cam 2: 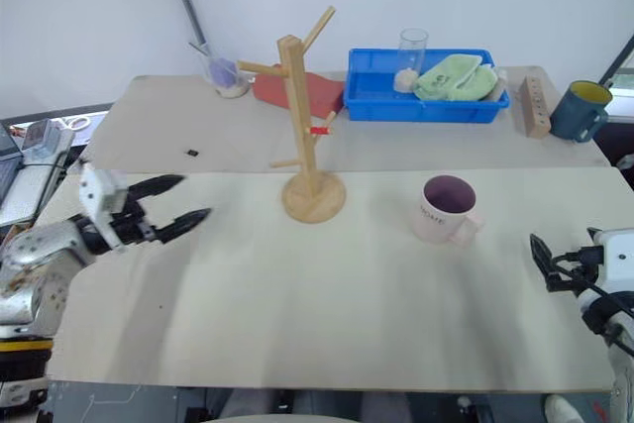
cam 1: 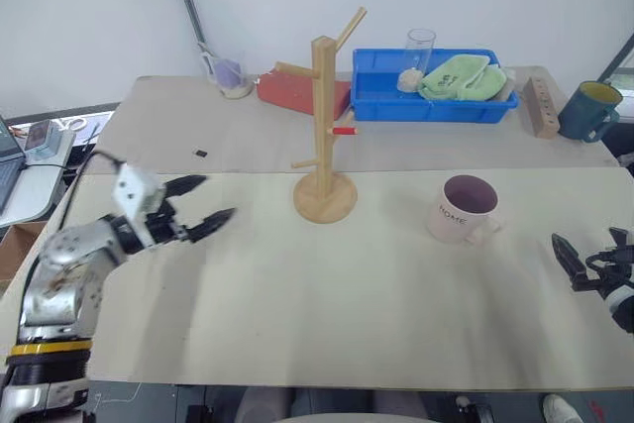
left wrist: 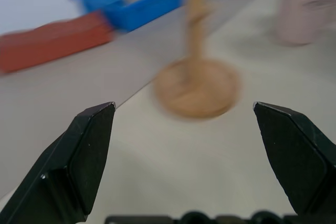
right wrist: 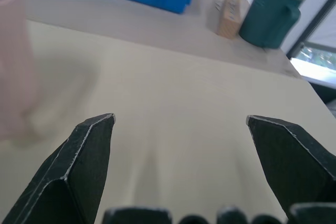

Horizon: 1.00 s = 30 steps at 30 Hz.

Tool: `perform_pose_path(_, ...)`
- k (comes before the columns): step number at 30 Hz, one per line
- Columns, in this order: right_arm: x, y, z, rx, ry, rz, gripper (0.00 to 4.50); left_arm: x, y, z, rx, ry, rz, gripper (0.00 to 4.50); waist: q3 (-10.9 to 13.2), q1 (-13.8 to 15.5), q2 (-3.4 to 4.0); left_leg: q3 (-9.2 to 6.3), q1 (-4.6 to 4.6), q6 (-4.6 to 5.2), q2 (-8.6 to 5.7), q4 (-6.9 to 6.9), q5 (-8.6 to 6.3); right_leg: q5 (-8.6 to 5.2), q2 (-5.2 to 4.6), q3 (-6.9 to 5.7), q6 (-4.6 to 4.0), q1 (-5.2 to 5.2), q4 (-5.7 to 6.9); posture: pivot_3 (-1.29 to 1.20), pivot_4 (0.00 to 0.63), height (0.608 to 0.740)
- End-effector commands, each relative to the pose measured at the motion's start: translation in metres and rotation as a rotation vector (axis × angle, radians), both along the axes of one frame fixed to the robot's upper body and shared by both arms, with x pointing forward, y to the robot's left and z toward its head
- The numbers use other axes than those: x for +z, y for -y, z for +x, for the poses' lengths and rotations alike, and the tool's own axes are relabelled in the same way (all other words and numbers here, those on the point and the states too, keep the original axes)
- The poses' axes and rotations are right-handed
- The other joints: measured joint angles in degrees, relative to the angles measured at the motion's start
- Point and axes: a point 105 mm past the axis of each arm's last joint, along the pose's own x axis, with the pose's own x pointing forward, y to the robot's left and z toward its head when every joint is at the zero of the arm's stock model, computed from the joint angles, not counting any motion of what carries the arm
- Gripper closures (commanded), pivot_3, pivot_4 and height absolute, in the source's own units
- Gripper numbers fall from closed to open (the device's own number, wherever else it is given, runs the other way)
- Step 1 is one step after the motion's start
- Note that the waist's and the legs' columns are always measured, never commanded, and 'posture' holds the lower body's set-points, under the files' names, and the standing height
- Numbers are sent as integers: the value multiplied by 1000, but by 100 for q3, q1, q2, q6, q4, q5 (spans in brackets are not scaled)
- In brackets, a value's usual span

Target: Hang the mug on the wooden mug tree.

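The mug (cam 1: 464, 210), pale pink with a mauve inside and dark lettering, stands upright on the table right of centre, its handle toward the right. The wooden mug tree (cam 1: 324, 126) stands on its round base at the table's middle, with several angled pegs, one red-tipped, all bare. My left gripper (cam 1: 216, 197) hovers open over the table's left side and points toward the tree's base (left wrist: 197, 87). My right gripper (cam 1: 580, 250) is open at the right edge, to the right of the mug and apart from it; in the right wrist view the mug (right wrist: 13, 61) sits off to one side of its spread fingers.
At the back stand a blue tray (cam 1: 431, 109) holding a glass (cam 1: 419, 52) and a green cloth (cam 1: 461, 76), a red slab (cam 1: 292, 94), a small cup (cam 1: 231, 76), a wooden block with holes (cam 1: 542, 106) and a dark teal mug (cam 1: 586, 111).
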Motion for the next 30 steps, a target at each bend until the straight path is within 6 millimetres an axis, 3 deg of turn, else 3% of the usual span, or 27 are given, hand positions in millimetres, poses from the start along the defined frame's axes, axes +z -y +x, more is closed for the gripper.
perform_pose_path(1,7,-25,-12,48,20,28,39,20,36,-20,-260,-9,4,0,0,-13,0,-1,1,0,0,1,0,0,1,0,0,0,0,0,150,720)
perform_pose_path(5,-12,-59,-17,92,-24,83,39,26,63,-40,-487,-42,33,0,0,-154,0,-6,10,0,0,2,0,0,6,9,0,-1,0,0,150,720)
perform_pose_path(11,-36,-79,-5,66,-65,159,39,30,80,-44,-595,-36,35,0,10,-232,-17,-15,20,1,3,1,0,0,10,10,-1,-6,-11,0,150,720)
perform_pose_path(14,-37,-81,2,37,-43,175,39,30,82,-44,-603,-36,33,0,11,-185,-19,-15,13,1,9,-2,0,0,16,8,-1,-7,-16,0,150,720)
perform_pose_path(21,-41,-86,39,-44,32,224,39,25,85,-45,-610,-32,49,0,10,-134,-17,-12,16,2,7,1,0,0,24,22,-1,-7,-15,0,150,720)
perform_pose_path(30,-33,-85,59,-109,87,222,39,25,84,-45,-576,-23,53,0,10,-116,-16,-11,15,3,7,1,1,0,27,24,0,-4,-5,0,150,720)
